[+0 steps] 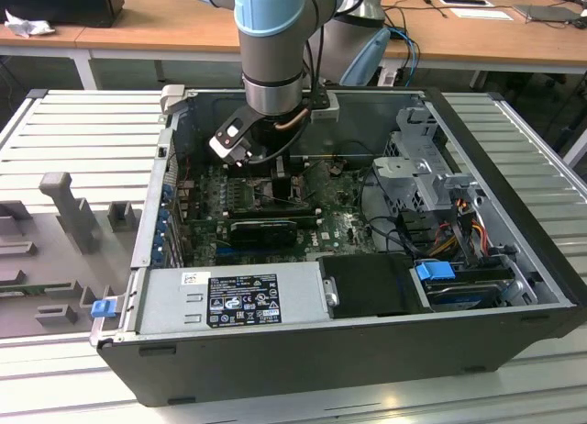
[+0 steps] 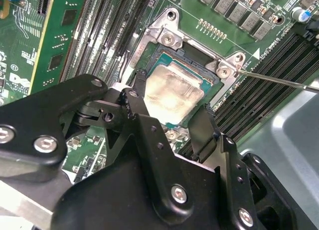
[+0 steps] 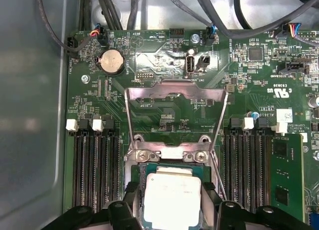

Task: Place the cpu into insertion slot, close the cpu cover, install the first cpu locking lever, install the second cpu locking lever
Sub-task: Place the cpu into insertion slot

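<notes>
Sheet-metal panels, painted black outside and bare grey within, form the open computer case point(image 1: 367, 341), the biggest thing we see around the insertion slot point(image 2: 194, 56). Into it reaches the arm point(image 1: 271, 48), a smooth cylinder of pale blue and grey segments standing directly above the slot. Under it lies the motherboard point(image 3: 249, 85), a flat green board crowded with small components, and the slot sits on it.

Long black memory slots point(image 3: 94, 165) with ribbed channels and white end clips run in rows on two opposite sides of the slot. The cpu cover point(image 3: 177, 92), a thin silvery frame with a large square window, is swung up and away from the slot on its hinge, so the slot lies uncovered.

We see the gripper point(image 2: 174, 94) low over the slot, all matt black plates joined with round screw heads. It is wide open over the cpu point(image 3: 172, 195), its fingers point(image 2: 134, 103) spread to two opposite sides. The cpu is a flat square with a dull, smeared silver-grey lid on a green base, lying inside the slot's dark square frame.

A thin, straight steel lever rod point(image 2: 279, 81) juts out from one corner of the slot. A round, shiny coin battery point(image 3: 112, 60) sits beyond the raised cover, away from the slot.
</notes>
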You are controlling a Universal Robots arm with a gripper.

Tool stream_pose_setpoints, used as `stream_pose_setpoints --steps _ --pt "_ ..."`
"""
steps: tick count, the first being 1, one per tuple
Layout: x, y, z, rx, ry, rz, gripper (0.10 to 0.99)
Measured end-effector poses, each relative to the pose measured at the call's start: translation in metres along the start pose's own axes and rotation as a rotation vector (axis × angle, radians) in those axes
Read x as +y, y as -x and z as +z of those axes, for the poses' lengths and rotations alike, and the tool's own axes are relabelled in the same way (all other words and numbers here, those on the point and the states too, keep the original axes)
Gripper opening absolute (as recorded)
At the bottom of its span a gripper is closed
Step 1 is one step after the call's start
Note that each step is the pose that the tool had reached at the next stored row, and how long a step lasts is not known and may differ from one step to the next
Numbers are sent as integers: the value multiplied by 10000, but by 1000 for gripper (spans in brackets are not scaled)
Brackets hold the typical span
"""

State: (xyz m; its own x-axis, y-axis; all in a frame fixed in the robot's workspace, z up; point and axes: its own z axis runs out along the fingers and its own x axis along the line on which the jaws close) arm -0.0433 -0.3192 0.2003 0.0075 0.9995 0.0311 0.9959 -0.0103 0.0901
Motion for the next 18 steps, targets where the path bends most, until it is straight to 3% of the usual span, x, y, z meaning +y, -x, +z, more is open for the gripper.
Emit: stream_pose_setpoints --steps 3,4,8,10,18 --pt "-1 2 -10 -17 -2 18 592" --pt "-1 2 -10 -12 -2 17 533" --pt "1 -1 -20 -20 2 17 529" --pt "5 -3 -49 -60 6 11 529" --pt "4 0 -46 -182 0 -5 545"
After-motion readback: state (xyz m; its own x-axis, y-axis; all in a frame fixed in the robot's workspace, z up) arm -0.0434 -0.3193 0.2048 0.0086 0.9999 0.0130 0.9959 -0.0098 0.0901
